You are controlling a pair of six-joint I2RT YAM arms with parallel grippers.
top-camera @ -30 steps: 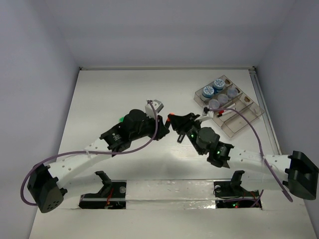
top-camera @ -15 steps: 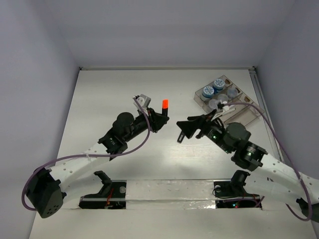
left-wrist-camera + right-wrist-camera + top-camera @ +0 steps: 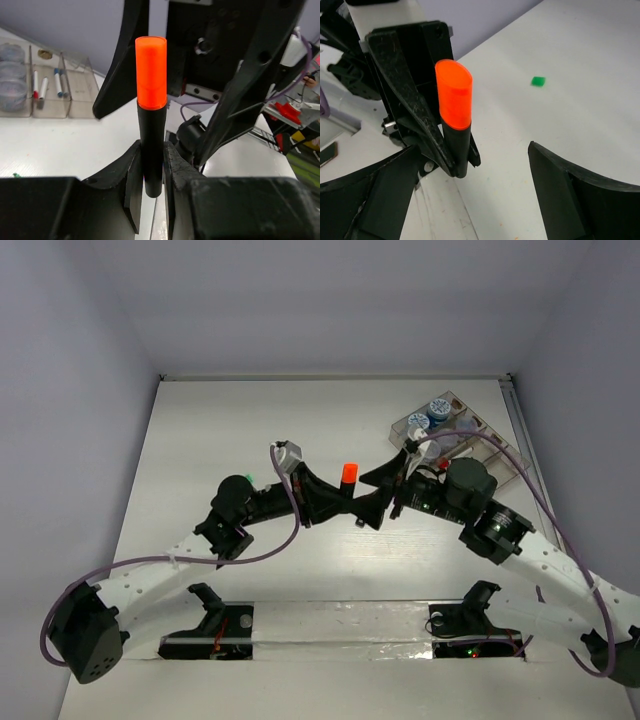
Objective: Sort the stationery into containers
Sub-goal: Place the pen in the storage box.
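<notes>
A stubby black highlighter with an orange cap (image 3: 348, 475) (image 3: 151, 100) (image 3: 455, 115) stands upright above the table's middle. My left gripper (image 3: 333, 502) (image 3: 152, 150) is shut on its black lower barrel. My right gripper (image 3: 378, 495) (image 3: 472, 150) faces it from the right, open wide. The highlighter sits between the right fingers (image 3: 385, 185), nearer this one, and neither touches it. The clear compartment tray (image 3: 500, 465) (image 3: 75, 107) lies at the back right, with blue-lidded pots (image 3: 438, 410) (image 3: 11, 70) and thin pens (image 3: 42, 87) in it.
A small green bit (image 3: 538, 81) lies on the white table to the left of the highlighter. The right arm's purple cable (image 3: 520, 480) arcs over the tray. Both arms meet at the table's middle.
The right gripper opened wide, drew back, then came in again round the highlighter. The left gripper carried the highlighter a little to the right, still shut on it.
</notes>
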